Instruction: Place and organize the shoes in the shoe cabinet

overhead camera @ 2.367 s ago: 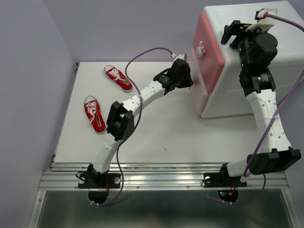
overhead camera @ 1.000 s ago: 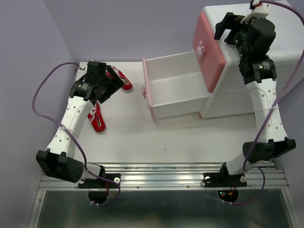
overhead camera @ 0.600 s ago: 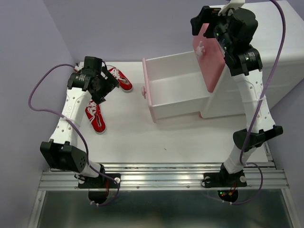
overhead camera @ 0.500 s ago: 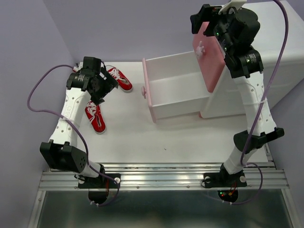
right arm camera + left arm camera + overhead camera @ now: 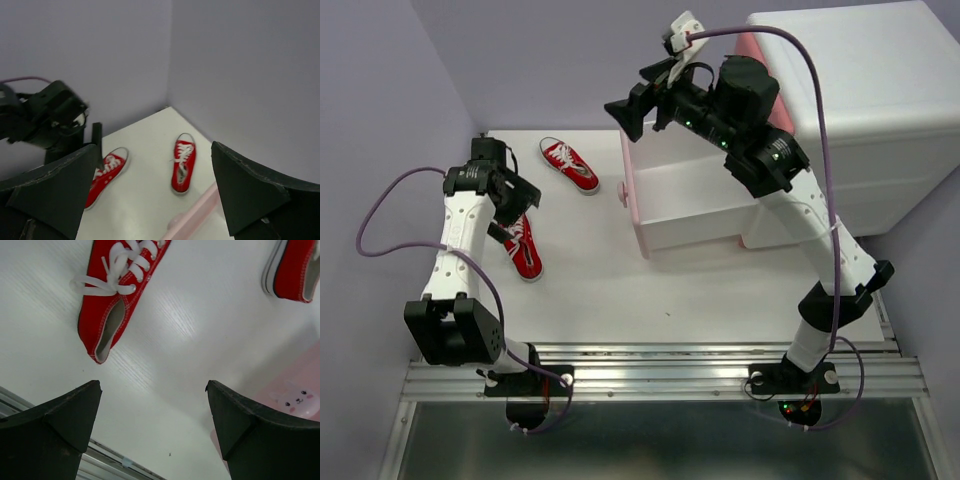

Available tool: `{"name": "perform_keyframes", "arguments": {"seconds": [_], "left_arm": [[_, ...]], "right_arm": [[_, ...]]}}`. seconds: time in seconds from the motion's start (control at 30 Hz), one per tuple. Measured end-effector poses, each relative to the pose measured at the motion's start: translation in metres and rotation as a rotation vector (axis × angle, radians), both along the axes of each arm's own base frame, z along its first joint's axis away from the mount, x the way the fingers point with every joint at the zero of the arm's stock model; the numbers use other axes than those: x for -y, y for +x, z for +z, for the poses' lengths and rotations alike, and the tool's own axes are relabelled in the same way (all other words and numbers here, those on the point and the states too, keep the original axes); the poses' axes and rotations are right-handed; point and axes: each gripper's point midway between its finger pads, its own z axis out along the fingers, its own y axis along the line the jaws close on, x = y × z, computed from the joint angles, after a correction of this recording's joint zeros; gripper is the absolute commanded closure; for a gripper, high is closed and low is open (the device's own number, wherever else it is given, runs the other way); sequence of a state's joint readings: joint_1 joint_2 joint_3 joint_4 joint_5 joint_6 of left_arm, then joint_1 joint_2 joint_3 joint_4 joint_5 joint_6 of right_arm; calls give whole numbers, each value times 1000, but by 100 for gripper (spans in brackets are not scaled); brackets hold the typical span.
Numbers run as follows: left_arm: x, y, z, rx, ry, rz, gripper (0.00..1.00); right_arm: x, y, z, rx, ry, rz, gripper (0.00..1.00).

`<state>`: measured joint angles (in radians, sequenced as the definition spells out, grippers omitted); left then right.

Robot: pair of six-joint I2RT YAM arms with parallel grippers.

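Robot lab cell, plain lilac walls (image 5: 380, 100), white table (image 5: 650, 290), aluminium mounting rail (image 5: 660, 378)

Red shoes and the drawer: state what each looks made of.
Shoes: matte red fabric, probably canvas, with visible stitch lines; woven white laces; smooth white soles, likely rubber. Drawer: smooth moulded plastic by its look, white walls and pink front with a faint sheen.
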<state>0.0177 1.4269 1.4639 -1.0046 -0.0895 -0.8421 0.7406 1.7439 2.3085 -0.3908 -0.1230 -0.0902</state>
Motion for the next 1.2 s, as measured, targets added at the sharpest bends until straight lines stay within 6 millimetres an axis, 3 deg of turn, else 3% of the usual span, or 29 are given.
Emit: {"name": "perform_keyframes", "arguments": {"seconds": [0.13,0.27,0.37,0.47,0.67,0.77,0.8,0.83,0.87,1.03,1.2], "left_arm": [[-20,-4,-18,-55,30,58,1],[-36,6,-33,-84,71,83,1],[-43,14,-56,-139,91,87,2],[-51,19,-79,-205,120,78,3],[-63,18,-99,-254,181,71,10],[-62,13,-113,-287,176,59,28],[-62,14,-120,-297,171,51,58],[-62,15,-123,-301,170,43,76],[-61,17,-126,-301,165,42,100],[-57,26,-129,-287,162,-7,100],[-52,26,-107,-235,140,-15,100]], "right_arm": [[-38,-29,-32,-94,-57,115,0],[-52,-44,-63,-195,-110,140,0],[-50,-47,-86,-280,-144,115,0],[-42,-47,-97,-331,-162,83,0],[-21,-55,-93,-364,-164,31,0],[-8,-62,-87,-363,-156,14,0],[-3,-65,-86,-365,-153,8,0],[0,-67,-84,-364,-152,6,0],[3,-69,-84,-367,-153,3,0],[8,-73,-90,-392,-168,-2,0],[5,-73,-106,-446,-197,-8,0]]}}
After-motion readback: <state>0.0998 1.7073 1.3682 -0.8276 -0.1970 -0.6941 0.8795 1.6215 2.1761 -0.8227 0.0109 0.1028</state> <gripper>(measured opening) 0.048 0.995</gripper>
